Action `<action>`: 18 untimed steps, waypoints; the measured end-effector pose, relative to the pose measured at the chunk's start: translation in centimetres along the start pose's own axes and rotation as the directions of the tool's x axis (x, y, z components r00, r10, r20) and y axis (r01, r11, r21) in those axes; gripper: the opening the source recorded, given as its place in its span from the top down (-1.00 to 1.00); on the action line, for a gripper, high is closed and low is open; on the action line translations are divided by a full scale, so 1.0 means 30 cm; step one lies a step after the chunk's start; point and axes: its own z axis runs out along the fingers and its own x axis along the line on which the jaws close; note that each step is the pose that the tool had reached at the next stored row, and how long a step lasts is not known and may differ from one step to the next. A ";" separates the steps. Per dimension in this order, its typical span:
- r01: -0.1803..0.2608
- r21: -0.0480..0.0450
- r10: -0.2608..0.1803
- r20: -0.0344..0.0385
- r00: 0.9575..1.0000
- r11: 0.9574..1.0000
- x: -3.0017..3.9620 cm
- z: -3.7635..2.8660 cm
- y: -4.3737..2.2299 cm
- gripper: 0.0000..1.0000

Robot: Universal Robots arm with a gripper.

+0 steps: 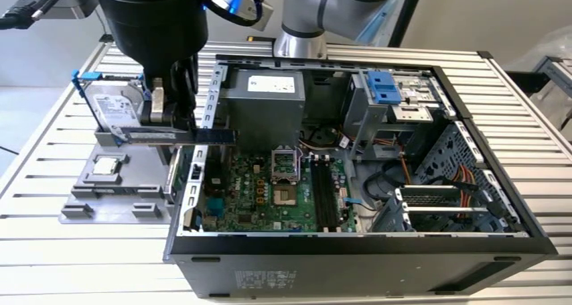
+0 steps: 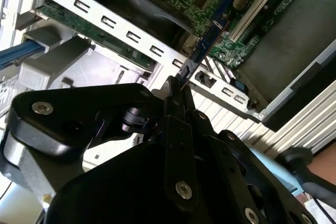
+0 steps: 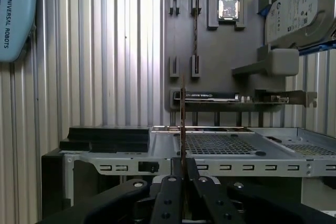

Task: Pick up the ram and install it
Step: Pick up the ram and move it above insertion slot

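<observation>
Hand closed on ram, pinching flat faces; stick level, long edge down. Pos.: above PC case wall, 9 o'clock side in exterior view. Mobo slots well apart, 4 o'clock of ram. Hold judged to suit slot entry.
</observation>
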 end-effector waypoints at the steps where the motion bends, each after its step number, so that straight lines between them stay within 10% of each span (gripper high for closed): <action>1: 0.000 0.000 0.000 0.000 1.000 1.000 0.000 0.000 -0.003 1.00; 18: 0.000 0.000 0.000 0.000 1.000 1.000 -0.001 -0.001 -0.063 1.00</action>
